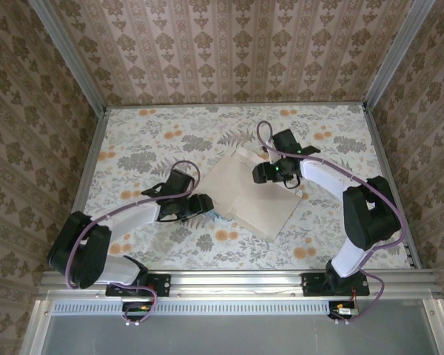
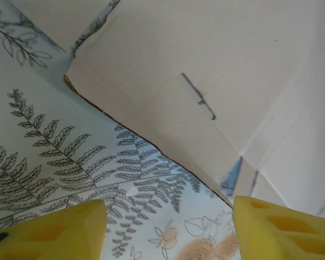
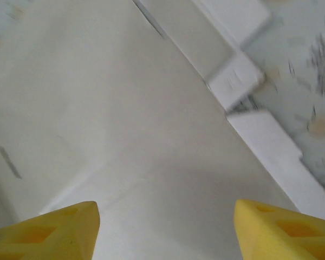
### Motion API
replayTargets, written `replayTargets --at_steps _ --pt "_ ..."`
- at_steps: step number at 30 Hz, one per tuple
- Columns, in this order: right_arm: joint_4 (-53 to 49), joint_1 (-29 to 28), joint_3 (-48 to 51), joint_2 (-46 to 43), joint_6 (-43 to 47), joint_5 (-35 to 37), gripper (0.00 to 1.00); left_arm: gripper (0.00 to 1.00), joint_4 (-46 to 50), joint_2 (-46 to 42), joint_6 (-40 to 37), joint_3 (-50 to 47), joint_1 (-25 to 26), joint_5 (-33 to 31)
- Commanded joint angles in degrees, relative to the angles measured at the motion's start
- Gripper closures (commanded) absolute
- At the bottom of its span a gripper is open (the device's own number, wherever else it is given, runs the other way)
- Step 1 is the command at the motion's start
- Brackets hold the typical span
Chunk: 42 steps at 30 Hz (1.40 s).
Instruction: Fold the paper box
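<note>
The paper box [image 1: 248, 196] lies unfolded and flat in the middle of the table, white inside up, with tabs at its edges. In the left wrist view its edge [image 2: 206, 70] runs diagonally, with a slot cut in it and a sliver of blue outside [image 2: 233, 174] showing at a fold. My left gripper [image 1: 206, 207] stands open at the sheet's lower-left edge, its yellow fingers [image 2: 54, 233] over the tablecloth and nothing between them. My right gripper [image 1: 261, 174] hovers open over the sheet's upper part, with bare white card [image 3: 124, 108] below its fingertips [image 3: 281, 227].
The table [image 1: 155, 133] wears a floral cloth. Patterned walls close it in at the back and both sides, with metal rails [image 1: 89, 159] along the edges. Small side tabs [image 3: 235, 81] of the sheet lie on the cloth to the right.
</note>
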<state>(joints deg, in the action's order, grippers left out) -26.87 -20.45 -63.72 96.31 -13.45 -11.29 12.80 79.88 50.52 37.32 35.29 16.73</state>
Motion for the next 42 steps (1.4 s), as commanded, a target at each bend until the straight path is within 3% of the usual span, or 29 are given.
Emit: replayTargets --at_steps 1,9,21,29,35,38,42 --pt "2.0 1.1 4.5 -2.4 -3.0 2.8 0.35 0.40 -2.3 2.5 1.6 2.7 1.0 -1.9" --pt "7.8 5.5 14.6 -5.9 -8.5 -4.5 0.32 0.52 -3.5 4.7 1.4 2.6 0.9 -3.2" --pt "13.8 5.1 26.7 -15.1 -19.9 -9.6 0.30 0.69 -6.2 6.8 -2.6 3.0 -3.4 -3.5" --pt "20.4 -7.7 34.1 -22.1 -36.1 -3.9 0.29 0.74 -7.9 10.2 -7.6 7.2 -5.6 -1.4" --pt "27.2 -21.3 35.3 -24.6 -48.8 6.7 0.27 0.75 -7.9 13.3 -11.9 11.3 -7.3 -0.7" --pt "29.1 -25.2 32.3 -22.9 -48.9 7.9 0.27 0.72 -7.4 13.7 -13.8 13.3 -8.4 -0.1" --pt "25.4 -25.9 26.5 -21.3 -41.1 7.3 0.24 0.69 -1.5 12.4 -15.4 15.7 -8.8 -1.4"
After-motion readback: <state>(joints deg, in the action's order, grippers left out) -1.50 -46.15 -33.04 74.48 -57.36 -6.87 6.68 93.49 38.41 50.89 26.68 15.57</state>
